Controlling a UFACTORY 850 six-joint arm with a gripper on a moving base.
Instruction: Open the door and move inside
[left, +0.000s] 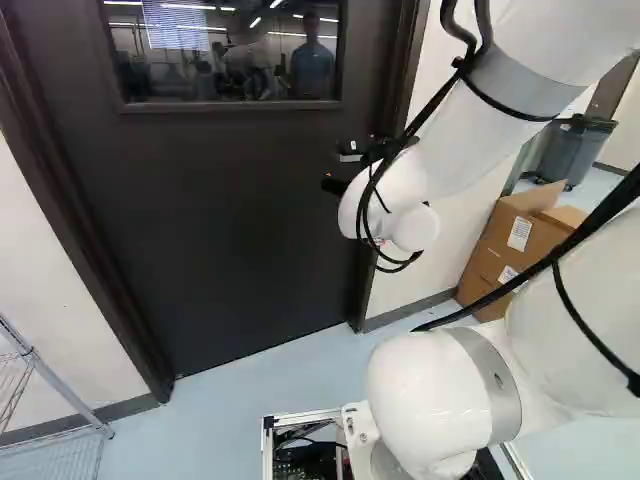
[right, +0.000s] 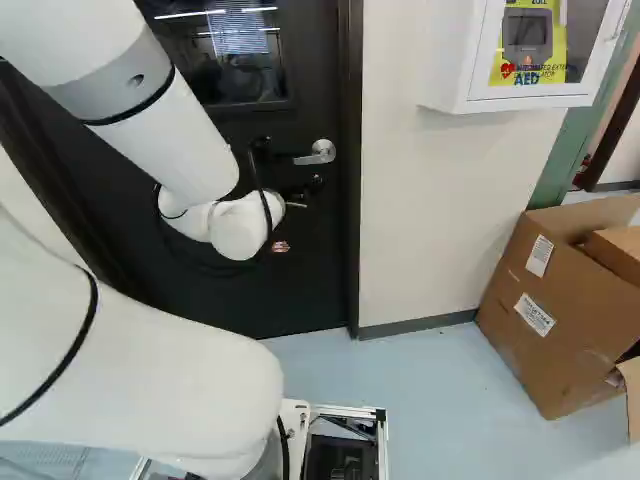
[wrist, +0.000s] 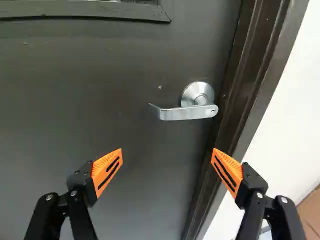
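Observation:
A dark door with a window in its upper part stands closed in its frame ahead of the arm. Its silver lever handle shows near the door's right edge in the right base view. The gripper is just below the handle there, partly hidden by the wrist. In the wrist view the gripper has its orange-padded fingers spread wide with nothing between them, and the lever handle lies ahead of them, untouched.
Right of the door frame is a white wall with a white AED cabinet. Open cardboard boxes stand on the floor by that wall. A wire rack is at the left of the left base view, and a grey bin stands farther back.

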